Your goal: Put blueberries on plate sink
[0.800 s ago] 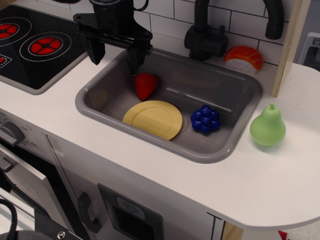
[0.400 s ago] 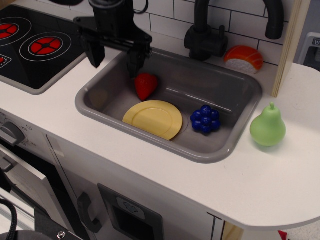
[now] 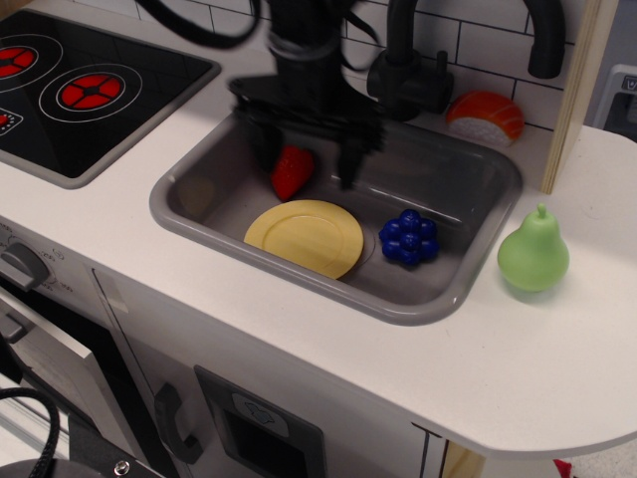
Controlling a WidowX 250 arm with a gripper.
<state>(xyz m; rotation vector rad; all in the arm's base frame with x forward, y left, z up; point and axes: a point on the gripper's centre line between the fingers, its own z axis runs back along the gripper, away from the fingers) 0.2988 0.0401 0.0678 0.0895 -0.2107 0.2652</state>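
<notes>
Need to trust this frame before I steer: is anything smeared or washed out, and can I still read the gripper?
In observation.image the gripper and its arm are motion-blurred, but its jaw state is still readable as open; the blueberries, plate and sink are sharp, with only soft glare on the berries.

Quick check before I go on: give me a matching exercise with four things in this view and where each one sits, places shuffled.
Things:
1. blueberries
2. plate
3. strawberry
4. pear

Places:
A. on the white counter, right of the sink
B. sink floor, front middle, nothing on it
C. sink floor, right of the plate
D. sink floor, behind the plate, under the gripper

Pairs: 1-C, 2-B, 3-D, 4-A
</notes>
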